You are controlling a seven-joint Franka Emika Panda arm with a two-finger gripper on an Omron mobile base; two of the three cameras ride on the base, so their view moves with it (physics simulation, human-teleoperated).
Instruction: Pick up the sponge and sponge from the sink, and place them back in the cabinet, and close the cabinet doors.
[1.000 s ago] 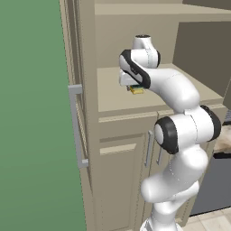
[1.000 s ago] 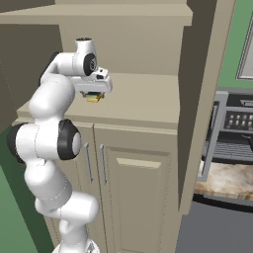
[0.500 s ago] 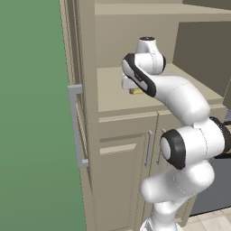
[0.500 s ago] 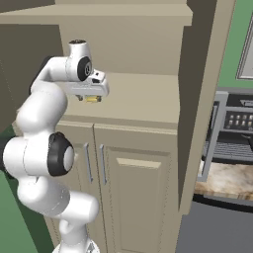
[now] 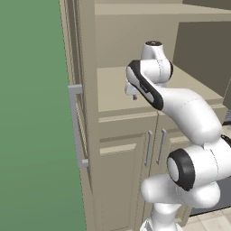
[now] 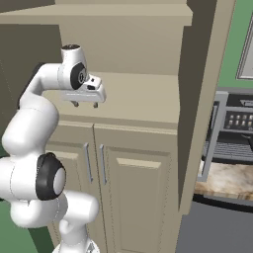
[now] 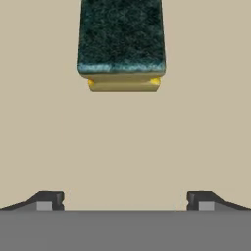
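The hand (image 6: 84, 104) hangs with its jaws wide above the beige inner shelf (image 6: 143, 101) of the cabinet (image 5: 122, 131), with bare shelf around it. In the hand view one sponge (image 7: 121, 44) lies on the shelf ahead of the fingertips (image 7: 46, 200), apart from them. An open cabinet door (image 6: 202, 99) stands at the right; the upper shelf board (image 6: 99, 15) caps the opening.
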